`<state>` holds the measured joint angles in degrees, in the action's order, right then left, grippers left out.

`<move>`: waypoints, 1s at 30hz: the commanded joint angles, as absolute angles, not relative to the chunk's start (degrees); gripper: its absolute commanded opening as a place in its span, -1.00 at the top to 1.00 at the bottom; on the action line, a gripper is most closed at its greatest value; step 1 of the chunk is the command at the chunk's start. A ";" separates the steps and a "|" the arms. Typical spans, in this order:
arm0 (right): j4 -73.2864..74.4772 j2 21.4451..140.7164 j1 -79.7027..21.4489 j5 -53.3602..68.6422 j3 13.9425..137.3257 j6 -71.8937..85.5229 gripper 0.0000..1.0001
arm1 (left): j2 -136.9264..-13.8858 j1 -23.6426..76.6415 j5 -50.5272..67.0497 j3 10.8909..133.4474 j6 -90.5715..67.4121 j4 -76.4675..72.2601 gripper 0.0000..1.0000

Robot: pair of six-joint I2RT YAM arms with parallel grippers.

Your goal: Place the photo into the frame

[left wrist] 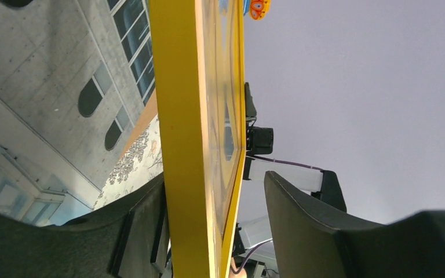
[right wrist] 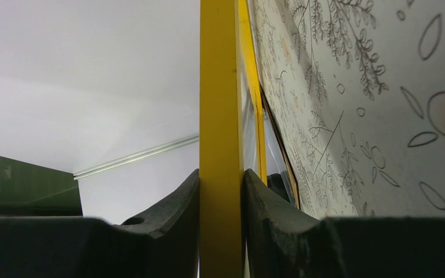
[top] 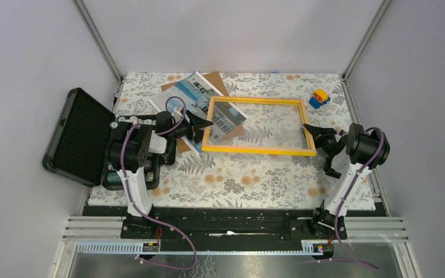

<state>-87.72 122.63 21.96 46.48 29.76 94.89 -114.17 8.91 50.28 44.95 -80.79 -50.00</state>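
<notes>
Photo [top: 188,95] lies partly hidden under frame [top: 259,151], whose ends the right claw [top: 309,129] pinches and the open left claw [top: 204,127] straddles.

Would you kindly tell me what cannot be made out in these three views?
Brown backing sheet: top view, mostly under the photo; only corners show.
Toy: top view, too small for detail; left wrist view, cut off by the top edge.
The frame: both wrist views, seen nearly edge-on; far corners cut off.
Black case: top view, partly hidden by the left arm.
</notes>
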 commanded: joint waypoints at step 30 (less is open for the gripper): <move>-96.37 121.69 21.36 50.36 30.97 97.14 0.58 | -101.93 9.78 33.29 52.12 -56.44 -15.02 0.33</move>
<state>-87.64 122.63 21.93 47.66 30.39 95.13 -102.69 9.17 34.65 49.78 -59.46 -17.41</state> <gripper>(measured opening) 0.350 0.351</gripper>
